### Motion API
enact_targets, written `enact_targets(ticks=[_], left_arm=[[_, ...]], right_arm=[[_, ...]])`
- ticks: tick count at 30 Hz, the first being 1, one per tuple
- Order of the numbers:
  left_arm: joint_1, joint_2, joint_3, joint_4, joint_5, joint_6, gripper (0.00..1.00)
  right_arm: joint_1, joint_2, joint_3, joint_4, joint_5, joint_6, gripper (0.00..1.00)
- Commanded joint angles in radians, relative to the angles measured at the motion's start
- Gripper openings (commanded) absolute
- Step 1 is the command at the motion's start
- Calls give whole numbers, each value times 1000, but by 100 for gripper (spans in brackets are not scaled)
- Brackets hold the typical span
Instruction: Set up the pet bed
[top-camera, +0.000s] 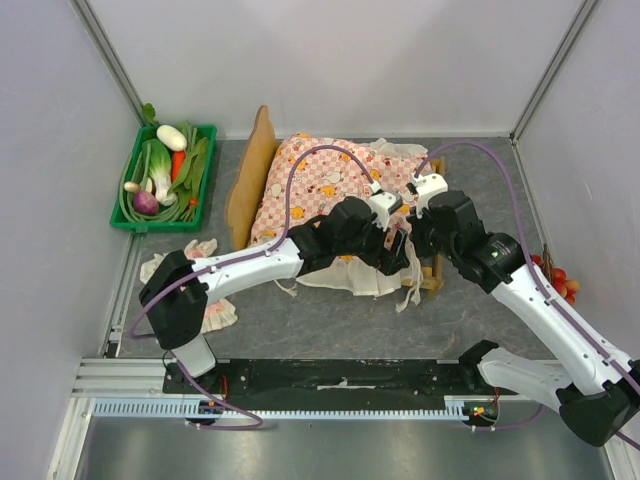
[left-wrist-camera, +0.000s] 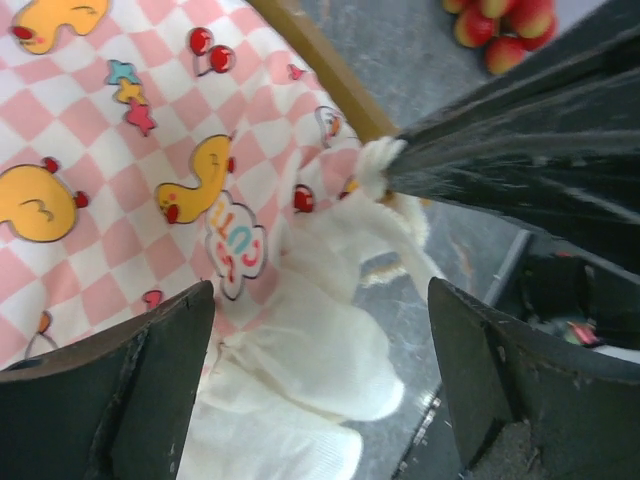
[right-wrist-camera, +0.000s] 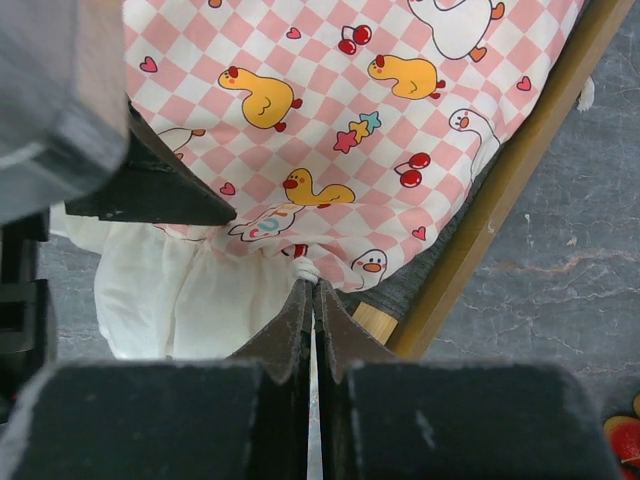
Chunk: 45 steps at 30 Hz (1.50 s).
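While right tool (right-wrist-camera: 312, 286) pinches frill (right-wrist-camera: 160, 300), crate (top-camera: 150, 227) (green) near pet bed (top-camera: 250, 180).

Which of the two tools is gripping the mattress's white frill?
The right tool: its jaws are shut on a bunch of white frill beside the wooden rail of the pet bed. The left tool hangs open above the frill, holding nothing.

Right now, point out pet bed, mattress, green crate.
pet bed (top-camera: 250, 180), top view, on the headboard.
mattress (top-camera: 320, 180), top view, on its checked top.
green crate (top-camera: 160, 226), top view, on its near rim.
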Motion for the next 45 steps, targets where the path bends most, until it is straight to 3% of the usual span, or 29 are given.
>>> enact_targets(ticks=[1, 6, 10, 13, 14, 16, 17, 20, 26, 34, 40, 43, 45], left_arm=[[-32, 15, -45, 91, -259, 68, 93], [-61, 59, -42, 91, -413, 95, 94], [-69, 84, -39, 93, -413, 91, 91], [-69, 92, -37, 91, -432, 85, 73], [-69, 89, -39, 93, -439, 85, 59], [-69, 73, -40, 91, -467, 100, 44], [-69, 69, -42, 91, -484, 106, 32], [-67, 44, -31, 61, -522, 158, 15], [-61, 13, 3, -5, -488, 253, 3], [-32, -28, 17, -44, -418, 290, 2], [-27, -24, 32, -70, -427, 306, 2], [-26, -24, 35, -65, -421, 303, 2], [-26, -19, 44, -68, -413, 299, 2]], right_arm=[[1, -32, -4, 1, -16, 8, 4], [2, -49, -5, 5, -28, 14, 5], [1, -58, -11, 6, -36, 22, 6], [1, -64, -21, 8, -37, 26, 6], [1, -66, -22, 9, -31, 28, 6], [1, -66, -30, 5, -20, 22, 6], [1, -69, -31, 5, -13, 20, 6], [1, -60, -25, -11, 48, 0, 6], [1, 3, 50, 8, 125, -43, 10], [1, 72, 209, 18, 254, -145, 12], [1, 83, 240, 0, 141, -254, 14], [1, 98, 205, -15, 153, -238, 15], [1, 105, 158, -35, 162, -125, 20]])
